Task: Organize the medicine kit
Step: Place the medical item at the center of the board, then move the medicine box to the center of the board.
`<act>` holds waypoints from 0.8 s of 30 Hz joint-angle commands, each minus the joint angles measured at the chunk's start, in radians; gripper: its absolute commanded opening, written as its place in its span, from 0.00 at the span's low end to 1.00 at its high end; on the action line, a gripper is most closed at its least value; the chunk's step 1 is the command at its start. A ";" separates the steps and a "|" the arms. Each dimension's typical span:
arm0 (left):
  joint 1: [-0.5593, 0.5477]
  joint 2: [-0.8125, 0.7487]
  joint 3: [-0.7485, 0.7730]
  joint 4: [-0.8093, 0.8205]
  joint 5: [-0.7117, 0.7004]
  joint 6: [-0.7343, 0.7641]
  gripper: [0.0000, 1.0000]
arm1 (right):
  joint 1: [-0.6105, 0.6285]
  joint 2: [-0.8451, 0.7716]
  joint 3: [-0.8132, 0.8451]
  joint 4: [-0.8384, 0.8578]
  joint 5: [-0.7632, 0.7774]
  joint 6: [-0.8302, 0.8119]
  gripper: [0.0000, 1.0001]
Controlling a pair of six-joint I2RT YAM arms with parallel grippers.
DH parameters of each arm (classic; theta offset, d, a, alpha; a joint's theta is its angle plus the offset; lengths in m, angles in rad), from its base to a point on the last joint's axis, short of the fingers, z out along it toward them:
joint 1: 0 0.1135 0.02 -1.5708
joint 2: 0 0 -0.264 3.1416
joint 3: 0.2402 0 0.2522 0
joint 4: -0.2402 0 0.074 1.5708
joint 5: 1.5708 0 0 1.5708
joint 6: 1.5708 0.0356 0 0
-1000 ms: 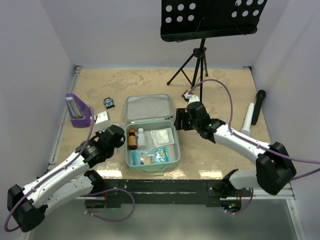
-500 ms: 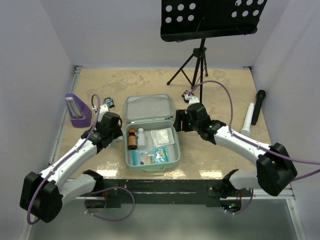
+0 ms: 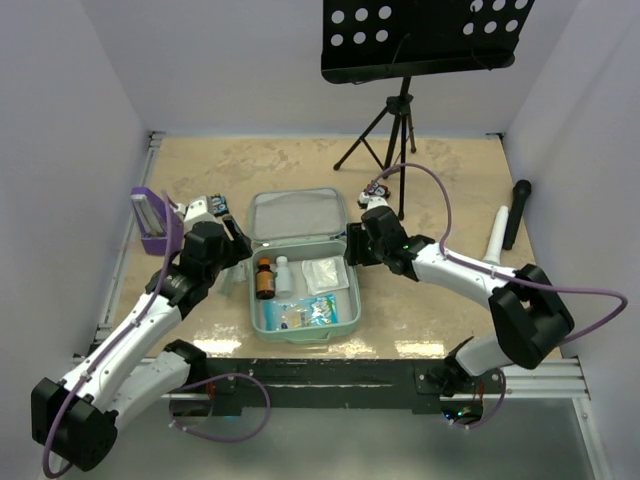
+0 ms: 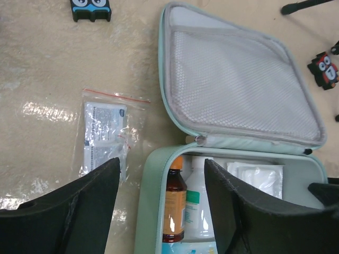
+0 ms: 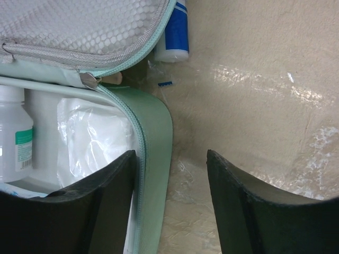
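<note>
Tabletop, mottled beige between pale walls, bears the open medicine kit; left gripper and right gripper both gape.

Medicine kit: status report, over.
Left hand open, above left wall of medicine kit. Right hand open, above its right wall. Lid open, bottles inside. Bagged sachets lie outside, left of it.
</note>
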 commanded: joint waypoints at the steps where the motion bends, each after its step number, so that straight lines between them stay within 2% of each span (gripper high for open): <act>1: 0.004 -0.038 -0.008 0.052 0.015 -0.006 0.70 | -0.003 0.056 0.065 -0.038 0.053 0.009 0.51; 3: 0.004 -0.052 -0.005 0.052 0.010 -0.007 0.70 | -0.006 0.054 0.061 -0.041 0.059 0.024 0.45; 5: 0.004 -0.061 -0.003 0.052 0.009 -0.009 0.70 | -0.004 0.051 0.065 -0.056 0.065 0.038 0.34; 8: 0.004 -0.074 -0.006 0.061 0.012 -0.010 0.70 | -0.006 0.050 0.073 -0.096 0.091 0.052 0.09; 9: 0.004 -0.075 -0.008 0.069 0.016 -0.009 0.70 | -0.007 0.048 0.076 -0.115 0.102 0.057 0.02; 10: 0.004 -0.075 -0.011 0.077 0.019 -0.009 0.70 | -0.009 0.042 0.076 -0.135 0.111 0.067 0.00; 24: 0.004 -0.049 -0.052 0.166 0.090 -0.020 0.70 | -0.096 -0.101 0.005 -0.247 0.110 0.196 0.00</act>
